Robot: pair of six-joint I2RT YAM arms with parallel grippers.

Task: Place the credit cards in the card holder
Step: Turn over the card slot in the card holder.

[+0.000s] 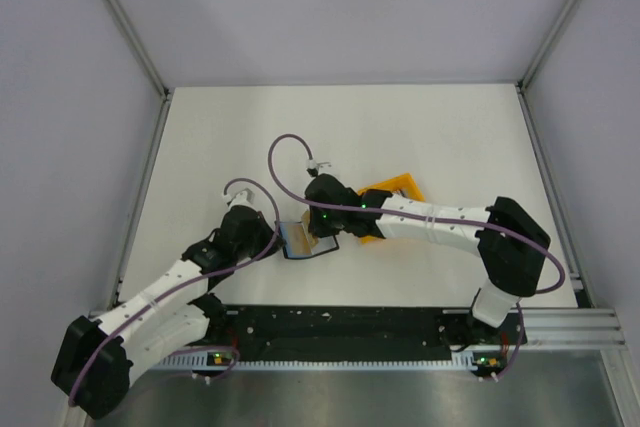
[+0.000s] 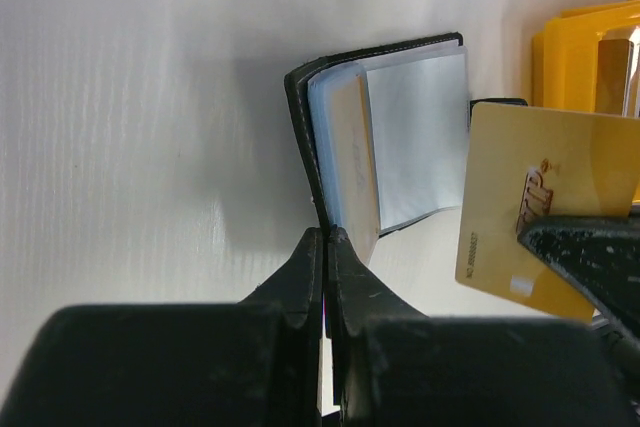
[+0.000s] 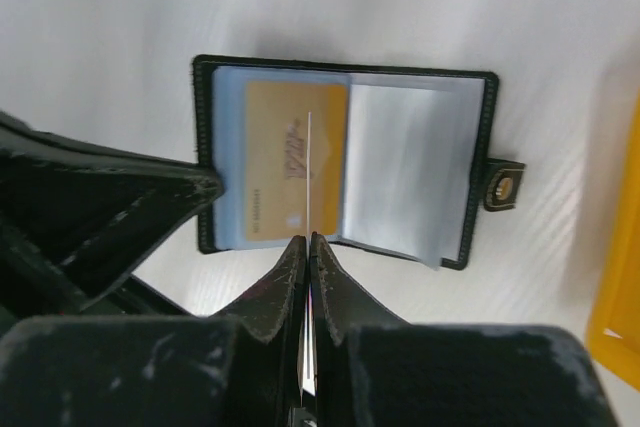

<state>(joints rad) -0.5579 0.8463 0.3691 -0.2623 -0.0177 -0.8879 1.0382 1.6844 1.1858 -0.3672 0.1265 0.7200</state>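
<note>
The holder [image 3: 410, 157] lies open on the white worktop [image 1: 420, 137], near the middle and toward the near edge. It sits between the two grippers. Its black cover faces down and its pale see-through pages face up. A small snap tab [image 3: 505, 188] sticks out from its right edge.

The left gripper [image 2: 326, 247] is pinched tight on the left side of the holder. That side is lifted a bit off the worktop, like a book half open.

The right gripper [image 3: 308, 245] is clamped on a gold card [image 2: 530, 197]. The card stands on its thin edge above the open holder, close to the middle fold. In the right wrist view it looks like a thin white line. I cannot tell if it touches the pages.

Another gold card [image 3: 290, 157] is tucked flat inside the left page of the holder, just past the left gripper.

An orange bin [image 2: 580, 57] stands to the right of the holder and a little farther back. It is close to the holder but not touching it.
</note>
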